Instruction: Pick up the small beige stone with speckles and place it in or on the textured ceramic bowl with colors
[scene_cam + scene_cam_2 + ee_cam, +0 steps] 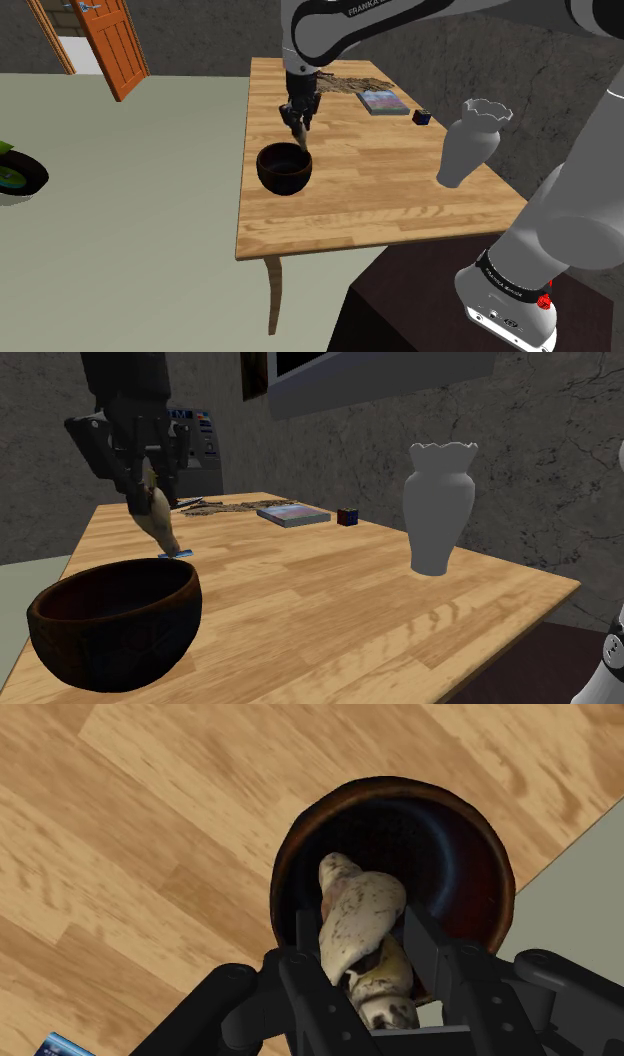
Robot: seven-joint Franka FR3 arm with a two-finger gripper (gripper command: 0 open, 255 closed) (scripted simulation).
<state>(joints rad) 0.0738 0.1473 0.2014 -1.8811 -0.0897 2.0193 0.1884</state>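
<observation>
Our gripper (365, 939), jaws clamped on the speckled beige stone (358, 904), hangs over the dark bowl (392, 786) by the tabletop (400, 180) edge. We judge the stone hard, light and best pinched mid-body.

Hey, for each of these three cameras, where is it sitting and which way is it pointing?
Shoulder view: beside and slightly behind the stand, looking down over the table; the white arm reaches up-left to the gripper.
Second exterior view: low by the table edge near the dark bowl, looking across towards the white vase; the gripper shows.
Wrist view: on the hand, looking down into the bowl; both fingers clasp the speckled stone.
Shared: the two exterior views both show bowl, vase and gripper.
</observation>
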